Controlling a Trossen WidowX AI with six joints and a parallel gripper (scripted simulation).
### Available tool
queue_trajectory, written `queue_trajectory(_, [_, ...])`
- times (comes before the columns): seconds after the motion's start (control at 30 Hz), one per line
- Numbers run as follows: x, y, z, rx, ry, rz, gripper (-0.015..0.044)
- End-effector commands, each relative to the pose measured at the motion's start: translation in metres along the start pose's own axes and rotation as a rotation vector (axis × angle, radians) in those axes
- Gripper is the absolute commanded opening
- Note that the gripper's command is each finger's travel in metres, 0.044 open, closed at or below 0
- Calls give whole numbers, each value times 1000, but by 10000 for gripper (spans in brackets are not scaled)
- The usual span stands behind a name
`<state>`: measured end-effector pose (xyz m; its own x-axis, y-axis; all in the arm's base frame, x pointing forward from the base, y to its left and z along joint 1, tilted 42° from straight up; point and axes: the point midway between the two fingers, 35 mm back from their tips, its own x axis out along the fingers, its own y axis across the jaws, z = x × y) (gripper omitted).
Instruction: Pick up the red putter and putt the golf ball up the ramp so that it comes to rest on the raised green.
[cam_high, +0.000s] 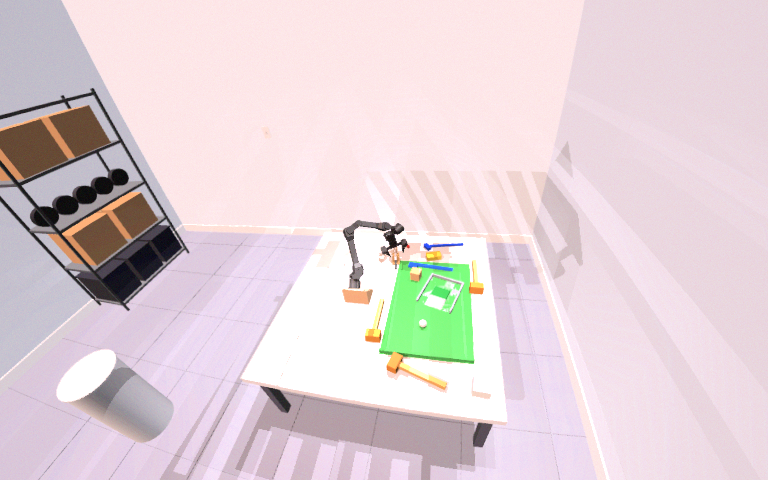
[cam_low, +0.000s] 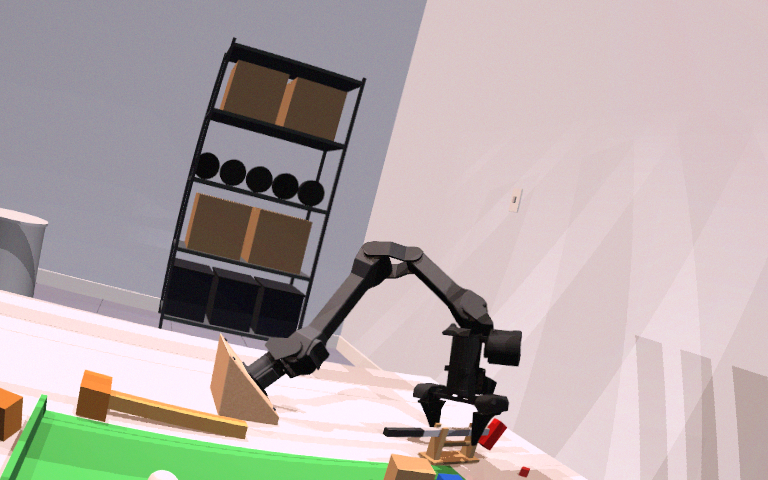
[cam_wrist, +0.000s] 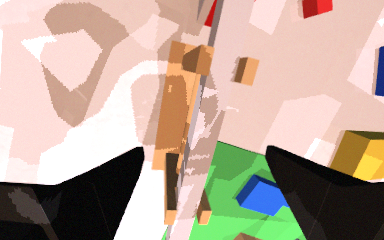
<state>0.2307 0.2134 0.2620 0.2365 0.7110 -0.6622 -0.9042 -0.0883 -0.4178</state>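
Observation:
The red putter (cam_low: 492, 434) (cam_wrist: 210, 14) lies across a small wooden rack (cam_low: 434, 445) (cam_wrist: 172, 110), its red head past one end and its black grip past the other. My gripper (cam_high: 394, 253) (cam_low: 454, 433) (cam_wrist: 204, 151) is open and points down over the rack, with the putter's shaft between its spread fingers, not held. In the wrist view the shaft runs up through the gap. The white golf ball (cam_high: 422, 323) (cam_low: 163, 476) rests on the green mat (cam_high: 399, 336). The raised green (cam_high: 440, 292) sits at the top of the pale ramp, inside grey rails.
A wooden block (cam_high: 415, 274) (cam_low: 410, 468) stands on the mat's corner near the rack. Two blue clubs (cam_high: 447, 245) (cam_high: 431, 266) and a yellow block (cam_high: 433, 255) (cam_wrist: 367, 160) lie beyond. Orange mallets (cam_high: 373, 335) (cam_high: 476, 288) (cam_high: 395, 362) lie around the mat. A small red cube (cam_low: 524, 471) is near the putter head.

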Motion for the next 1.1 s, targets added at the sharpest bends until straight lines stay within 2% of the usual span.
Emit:
queue_trajectory(0.0, [-9,15,-65,60,-6,159,440])
queue_trajectory(0.17, [-33,23,-105,164,-107,197,440])
queue_trajectory(0.33, [-54,23,-124,252,-216,156,440])
queue_trajectory(0.63, [-53,23,-124,252,-216,156,440])
queue_trajectory(1.07, [-22,29,-124,251,-217,155,440])
